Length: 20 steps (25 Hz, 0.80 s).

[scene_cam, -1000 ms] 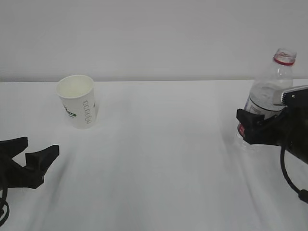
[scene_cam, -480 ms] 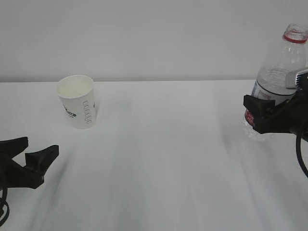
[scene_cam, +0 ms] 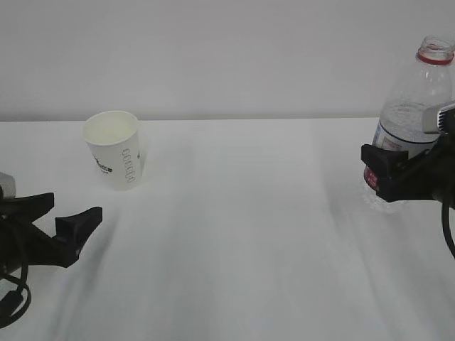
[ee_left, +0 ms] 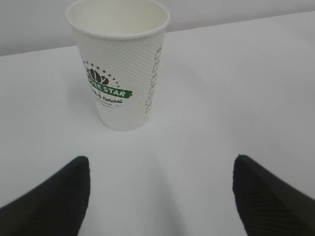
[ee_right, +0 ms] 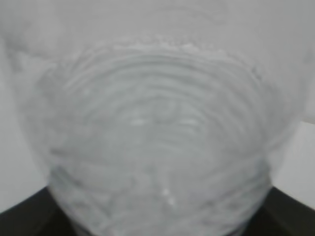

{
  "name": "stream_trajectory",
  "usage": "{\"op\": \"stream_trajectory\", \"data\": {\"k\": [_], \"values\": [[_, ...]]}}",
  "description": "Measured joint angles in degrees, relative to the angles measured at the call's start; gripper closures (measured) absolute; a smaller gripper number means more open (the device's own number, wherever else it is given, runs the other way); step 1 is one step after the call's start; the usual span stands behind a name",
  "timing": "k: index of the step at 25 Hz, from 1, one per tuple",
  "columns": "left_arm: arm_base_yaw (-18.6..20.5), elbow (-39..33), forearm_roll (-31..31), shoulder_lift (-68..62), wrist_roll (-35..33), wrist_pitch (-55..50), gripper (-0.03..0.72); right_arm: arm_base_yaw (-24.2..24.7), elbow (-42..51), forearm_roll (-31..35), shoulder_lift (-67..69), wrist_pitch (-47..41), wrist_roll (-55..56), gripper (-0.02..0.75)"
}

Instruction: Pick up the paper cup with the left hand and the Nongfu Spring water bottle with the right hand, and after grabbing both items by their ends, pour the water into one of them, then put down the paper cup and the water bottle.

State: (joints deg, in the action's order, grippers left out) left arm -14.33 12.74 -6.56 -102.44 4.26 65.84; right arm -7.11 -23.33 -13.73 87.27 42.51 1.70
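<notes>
The left hand [scene_cam: 71, 222] is facing the paper cup [scene_cam: 114, 158], jaws spread. The right hand [scene_cam: 389, 172] is apparently pinching the uncapped Nongfu Spring water bottle [scene_cam: 412, 121]; tilting could be spilling water.

A plain white table [scene_cam: 242, 234] meets a bare pale grey wall [scene_cam: 227, 57] under soft, even light.

Soft, even light washes my white table [scene_cam: 234, 234] with only faint grey shadows trailing beside the paper cup [scene_cam: 114, 158], while my right wrist view is filled by the bottle [ee_right: 157, 147], blurred and out of focus, and the exterior view looks slightly hazy.
</notes>
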Motion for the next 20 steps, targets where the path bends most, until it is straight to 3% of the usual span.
{"op": "stream_trajectory", "data": {"k": [20], "values": [[0.0, 10.9, 1.9, -11.5, 0.0, 0.1, -0.003, 0.0, 0.0, -1.3, 0.0, -0.1, 0.6, 0.208]]}}
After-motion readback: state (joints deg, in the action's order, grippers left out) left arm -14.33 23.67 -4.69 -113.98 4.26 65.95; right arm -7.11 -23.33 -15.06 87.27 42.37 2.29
